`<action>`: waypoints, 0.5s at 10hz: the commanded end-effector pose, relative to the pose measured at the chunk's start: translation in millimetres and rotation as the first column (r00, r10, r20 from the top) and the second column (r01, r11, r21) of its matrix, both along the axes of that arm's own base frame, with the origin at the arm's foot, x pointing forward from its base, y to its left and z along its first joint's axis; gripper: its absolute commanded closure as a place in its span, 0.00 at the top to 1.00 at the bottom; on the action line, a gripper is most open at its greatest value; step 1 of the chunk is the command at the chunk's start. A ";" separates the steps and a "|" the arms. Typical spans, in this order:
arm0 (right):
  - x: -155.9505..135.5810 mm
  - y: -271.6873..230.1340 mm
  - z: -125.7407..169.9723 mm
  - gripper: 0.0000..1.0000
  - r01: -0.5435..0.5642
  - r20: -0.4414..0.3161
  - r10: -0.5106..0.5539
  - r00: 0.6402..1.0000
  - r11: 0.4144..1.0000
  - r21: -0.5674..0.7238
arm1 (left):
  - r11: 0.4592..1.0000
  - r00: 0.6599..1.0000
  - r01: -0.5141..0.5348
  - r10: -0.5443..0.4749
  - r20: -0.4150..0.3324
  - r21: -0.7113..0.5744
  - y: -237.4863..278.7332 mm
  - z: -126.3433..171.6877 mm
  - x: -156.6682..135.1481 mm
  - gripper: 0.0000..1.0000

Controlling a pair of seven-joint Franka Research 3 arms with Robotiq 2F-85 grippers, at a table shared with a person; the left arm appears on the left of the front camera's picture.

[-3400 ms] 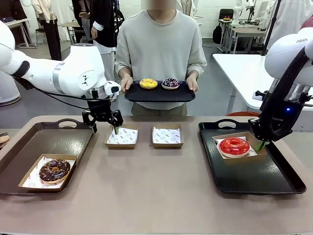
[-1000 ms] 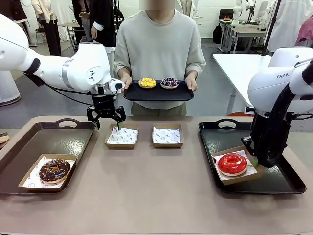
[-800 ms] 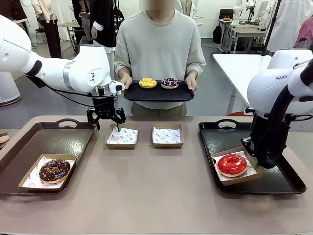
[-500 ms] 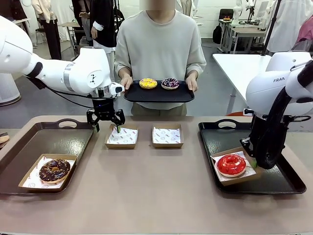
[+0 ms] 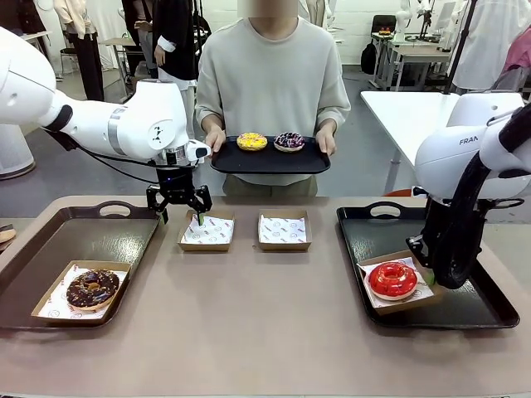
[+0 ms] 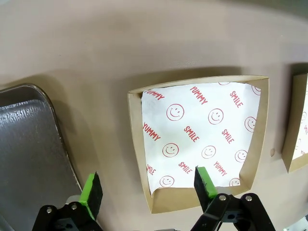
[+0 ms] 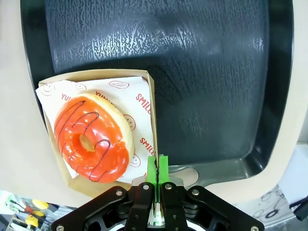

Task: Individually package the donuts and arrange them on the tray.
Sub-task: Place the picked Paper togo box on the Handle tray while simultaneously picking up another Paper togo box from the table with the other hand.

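1. Now we see the left gripper point(image 5: 178, 217) released, its jaws spread wide, hanging above the table point(image 5: 249, 332) at the left empty box point(image 5: 207, 231).
2. From the left wrist view, we find the left gripper point(image 6: 148, 188) with one green pad over that left empty box point(image 6: 136, 154), near its wall, and the other pad over bare table between the box and the brown tray point(image 6: 24, 139).
3. We note a second empty box point(image 5: 284, 231) just beside the first, both lined with printed paper.
4. On the brown tray point(image 5: 99, 236) we find the chocolate donut point(image 5: 92, 288) lying in its own box point(image 5: 50, 308).
5. We see the right gripper point(image 5: 431, 278) clenched on the wall of the red donut's box point(image 5: 415, 303), which sits on the black tray point(image 5: 465, 307).
6. In the right wrist view we see the right gripper point(image 7: 157, 168) with its pads pressed together on the wall of the red donut's box point(image 7: 151, 110), the red donut point(image 7: 93, 144) lying on the paper inside, over the black tray point(image 7: 216, 72).
7. We place the red donut point(image 5: 392, 279) near that tray's front left part.
8. Across the table, we see a person holding a small black tray point(image 5: 265, 162) in both hands, carrying the yellow donut point(image 5: 251, 142) and the purple donut point(image 5: 289, 141) side by side.
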State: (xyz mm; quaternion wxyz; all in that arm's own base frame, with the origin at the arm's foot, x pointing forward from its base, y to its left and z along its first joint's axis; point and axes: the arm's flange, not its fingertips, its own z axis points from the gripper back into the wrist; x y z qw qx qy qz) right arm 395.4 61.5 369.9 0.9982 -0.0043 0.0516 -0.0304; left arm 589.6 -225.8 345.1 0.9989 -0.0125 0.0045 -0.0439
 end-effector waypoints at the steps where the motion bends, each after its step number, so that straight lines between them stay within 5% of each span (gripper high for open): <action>1: 3.9 -1.2 -3.5 0.01 0.008 0.005 -0.008 1.000 0.999 -0.032 | 0.999 1.000 -0.022 0.022 0.002 0.037 -3.3 -1.5 6.5 1.00; 5: 2.6 -0.2 -5.1 0.01 0.002 0.001 -0.002 1.000 1.000 -0.028 | 0.999 0.999 -0.036 0.036 -0.007 0.040 -3.0 -8.7 10.5 1.00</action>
